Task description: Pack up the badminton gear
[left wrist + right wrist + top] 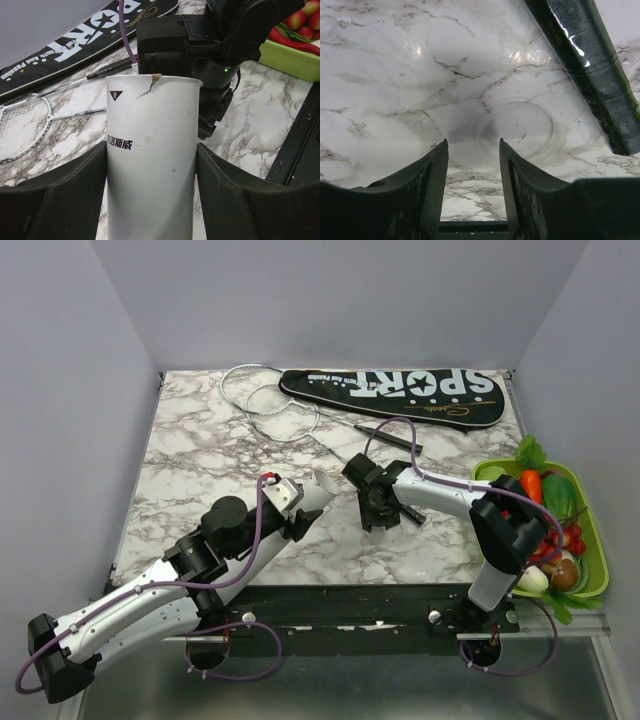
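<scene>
Looking through the right wrist view, I see the right gripper (473, 145) released, its jaws apart over bare marble with nothing between them. A clear lid (518, 132) lies flat on the table (200, 460) just ahead of the fingertips and a little right of the gap, so the jaws are not yet lined up on it. It is too faint to find in the top view.

My left gripper (151, 165) is clamped on a white tube (150, 120), with both fingers pressed against its sides. The tube's long axis runs forward out of the grip. Its torn-rimmed end points at the right arm, which stands just beyond it.

I take the tube and lid to be part of the gear. I judge the lid is the right arm's job, since that arm is right beside it and the left is occupied.

The rackets (285, 410) lie at the far side with their hoops overlapping and their shafts slanting toward the middle. One black handle (595, 75) crosses just beyond the lid. The bag (400, 395) lies lengthwise along the far edge, just right of the hoops. The rackets are not yet inside it.
</scene>
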